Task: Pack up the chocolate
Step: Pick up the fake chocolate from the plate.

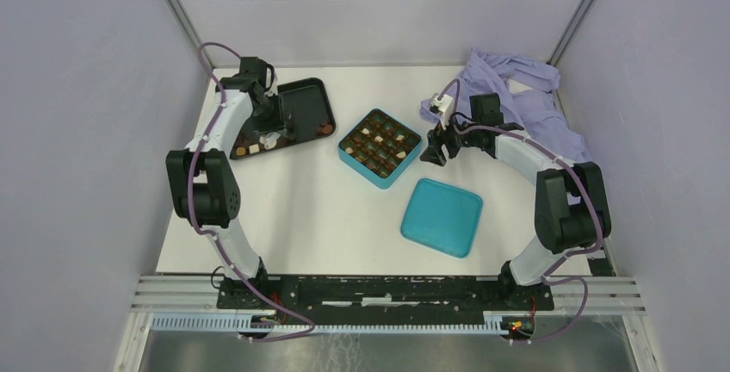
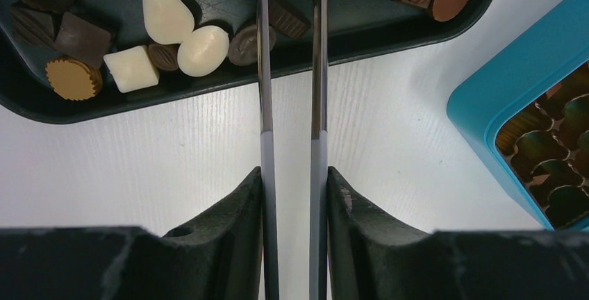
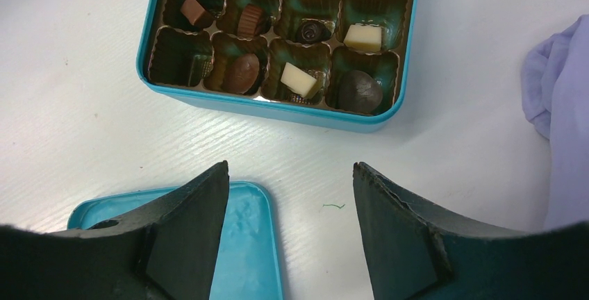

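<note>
White tabletop (image 1: 301,217) lies before you, a purple cloth (image 1: 525,88) heaped at its far right corner. The black tray (image 1: 306,105) sits far left, the teal box (image 1: 361,170) mid-table, its lid (image 1: 442,217) nearer the arm bases. Your left gripper (image 1: 274,131) hangs over the tray, thin blades (image 2: 264,71) narrowly apart; whether they pinch a piece, you cannot tell. Your right gripper (image 3: 290,175) stands wide open beside the box. The chocolate (image 2: 167,15) lies partly in the tray, partly in the box's cells.
</note>
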